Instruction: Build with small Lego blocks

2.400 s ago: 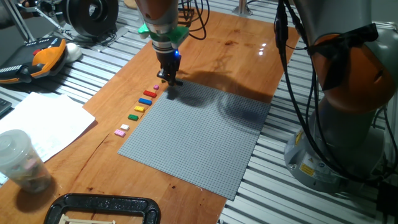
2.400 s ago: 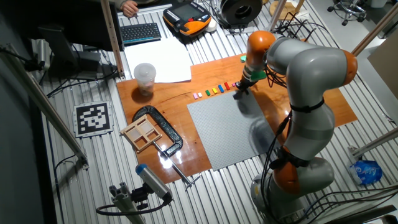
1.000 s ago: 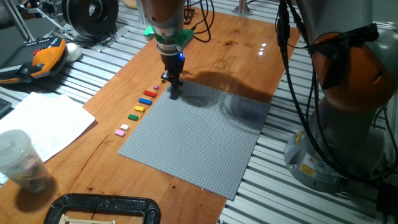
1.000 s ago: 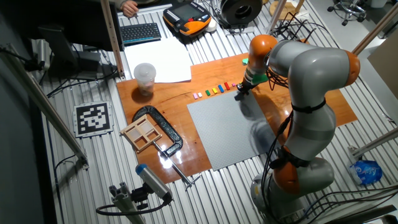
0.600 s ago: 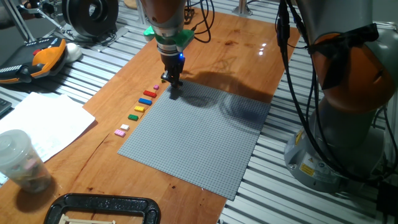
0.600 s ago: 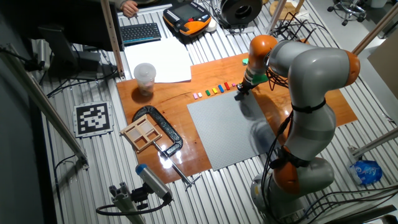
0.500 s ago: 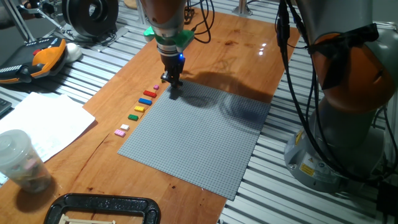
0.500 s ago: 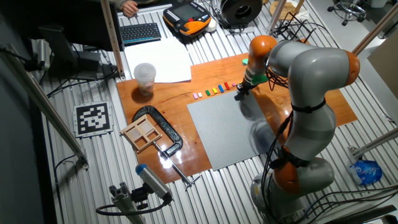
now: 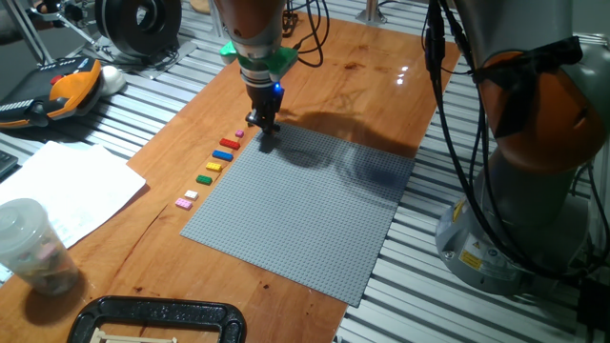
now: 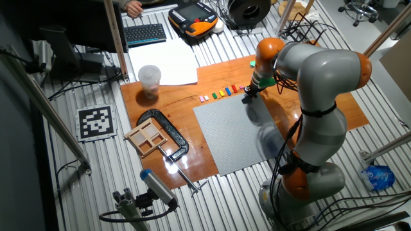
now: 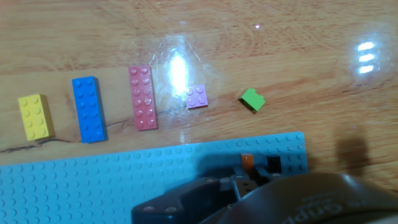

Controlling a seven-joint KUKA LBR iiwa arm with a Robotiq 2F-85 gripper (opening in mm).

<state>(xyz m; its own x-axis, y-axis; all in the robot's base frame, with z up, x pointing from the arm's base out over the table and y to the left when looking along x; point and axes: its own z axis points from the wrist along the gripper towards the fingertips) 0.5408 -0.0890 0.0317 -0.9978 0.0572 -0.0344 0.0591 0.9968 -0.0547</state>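
Item: small Lego blocks, loose stock in a row on the wooden table [image 9: 362, 57] just beside the baseplate [image 9: 305, 205] edge nearest the row. Hand view shows yellow block [image 11: 35, 116], blue block [image 11: 87, 109], long pink block [image 11: 142, 97], small pink block [image 11: 197, 97], green block [image 11: 252, 99] lying skewed apart from the rest; the fixed view shows more of the row, incl. a dark green block [image 9: 213, 166] and a pale one [image 9: 191, 194]. Two tiny bits, one orange and one black, show at the tool's fingertips, over the plate's corner. Tool: gripper [image 9: 266, 134] tip down at that corner; jaw spacing hidden by its own housing, can't tell if spread or pinching. Handling (est.): v. light, rigid, smooth plastic, prob. slips or skids if nudged; grip across the long flat sides, not the studs; long ones near mid-length. Seating likely needs a straight press, studs aligned. Room: plate mostly bare, plenty of space inward; row blocks sit close together, so little finger room between neighbours. Table edges well apart from the work spot.
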